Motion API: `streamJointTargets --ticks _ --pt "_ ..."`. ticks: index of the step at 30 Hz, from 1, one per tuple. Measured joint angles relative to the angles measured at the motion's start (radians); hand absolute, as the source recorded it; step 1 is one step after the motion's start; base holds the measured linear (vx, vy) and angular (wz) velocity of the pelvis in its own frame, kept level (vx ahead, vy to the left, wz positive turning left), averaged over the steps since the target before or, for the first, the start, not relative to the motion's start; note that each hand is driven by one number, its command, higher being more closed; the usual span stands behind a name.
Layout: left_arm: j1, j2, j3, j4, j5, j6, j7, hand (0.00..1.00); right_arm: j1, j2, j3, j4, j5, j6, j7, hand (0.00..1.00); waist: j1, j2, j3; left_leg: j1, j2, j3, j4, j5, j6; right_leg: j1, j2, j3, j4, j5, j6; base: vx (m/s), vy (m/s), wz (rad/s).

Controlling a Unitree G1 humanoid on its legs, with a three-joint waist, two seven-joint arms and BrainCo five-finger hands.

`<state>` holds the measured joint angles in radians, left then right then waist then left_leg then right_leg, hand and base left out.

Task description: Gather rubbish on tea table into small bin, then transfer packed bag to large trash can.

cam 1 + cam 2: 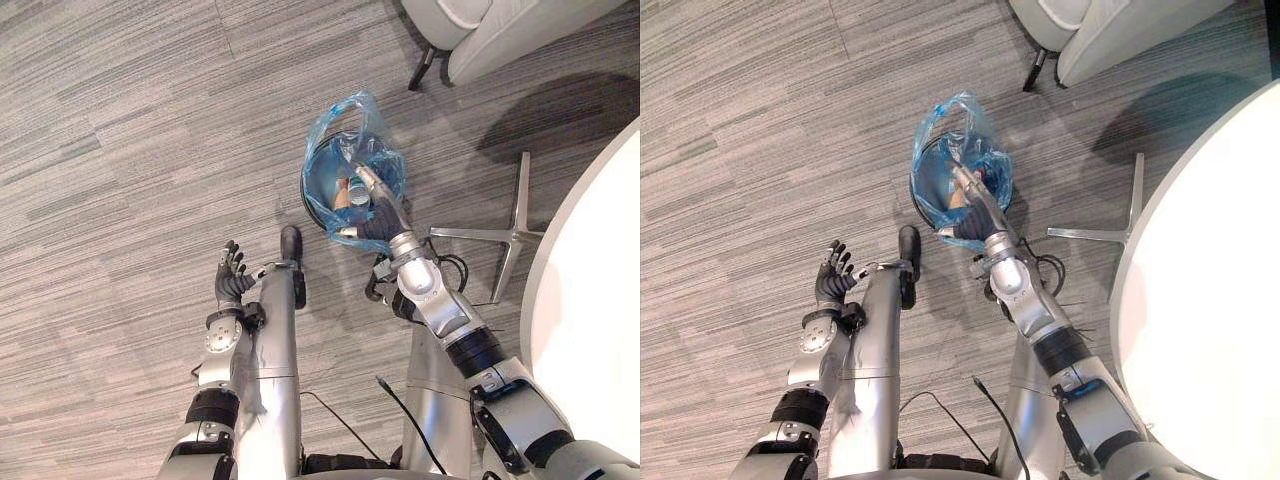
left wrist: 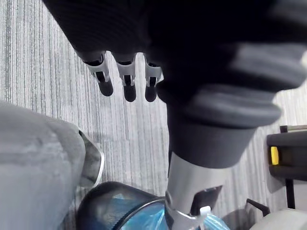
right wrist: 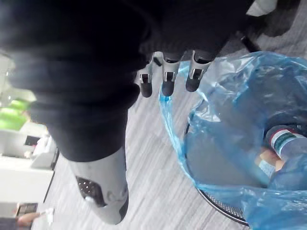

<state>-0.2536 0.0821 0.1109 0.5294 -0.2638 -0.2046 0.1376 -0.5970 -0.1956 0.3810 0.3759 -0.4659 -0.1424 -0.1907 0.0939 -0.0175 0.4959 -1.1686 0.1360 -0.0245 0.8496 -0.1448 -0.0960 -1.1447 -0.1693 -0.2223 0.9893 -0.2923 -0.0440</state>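
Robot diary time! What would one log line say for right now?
right hand: open, over small bin | blue bag: in bin, bottle inside | left hand: open, idle above floor

No legible text anywhere; bottle label print too small to read.

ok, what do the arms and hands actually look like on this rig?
Two silver-grey metal arms with black bands at the joints. The left hand and right hand each have a dark ribbed cover over the back and wrist, and silver fingers with dark tips.
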Motion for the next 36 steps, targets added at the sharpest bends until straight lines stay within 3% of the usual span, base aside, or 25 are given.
streamJointTargets --ticks 8,17,25,26,36 --pt "-0.005 -0.01 0.01 0.015 0.0 -0.002 0.018 0.0 -0.053 0.014 0.019 0.172 -0.096 0.053 -0.003 0.0 0.0 0.0 0.0 0.003 -0.014 -0.016 -0.039 0.021 -0.008 0.002 -0.008 -0.018 -0.01 -0.003 0.003 0.0 0.0 0.07" --pt "-0.018 -0.017 0.016 0.021 -0.001 -0.019 0.023 0.0 -0.116 0.041 0.019 0.356 -0.124 0.11 -0.005 0.0 0.006 0.0 0.0 -0.048 -0.035 -0.046 -0.048 0.043 -0.016 -0.045 -0.026 -0.045 0.017 -0.014 -0.01 -0.02 0.001 0.12" --pt "-0.051 -0.021 0.014 0.03 -0.011 -0.02 0.039 0.0 -0.171 0.04 0.016 0.464 -0.124 0.131 -0.012 0.0 0.025 0.001 -0.001 -0.088 -0.041 -0.065 -0.049 0.061 -0.027 -0.086 -0.035 -0.064 0.045 -0.026 -0.028 -0.02 -0.002 0.08" --pt "-0.052 -0.021 0.014 0.03 -0.013 -0.021 0.038 0.0 -0.181 0.04 0.016 0.476 -0.124 0.132 -0.012 1.0 0.025 0.001 -0.001 -0.092 -0.044 -0.071 -0.048 0.062 -0.027 -0.086 -0.038 -0.071 0.049 -0.03 -0.032 -0.01 0.011 0.14" --pt "-0.073 -0.021 0.014 0.026 -0.03 -0.02 0.039 0.0 -0.24 0.049 0.021 0.511 -0.126 0.151 -0.022 1.0 0.032 0.001 -0.004 -0.132 -0.05 -0.074 -0.044 0.073 -0.029 -0.129 -0.051 -0.076 0.078 -0.038 -0.038 -0.01 0.014 0.05"
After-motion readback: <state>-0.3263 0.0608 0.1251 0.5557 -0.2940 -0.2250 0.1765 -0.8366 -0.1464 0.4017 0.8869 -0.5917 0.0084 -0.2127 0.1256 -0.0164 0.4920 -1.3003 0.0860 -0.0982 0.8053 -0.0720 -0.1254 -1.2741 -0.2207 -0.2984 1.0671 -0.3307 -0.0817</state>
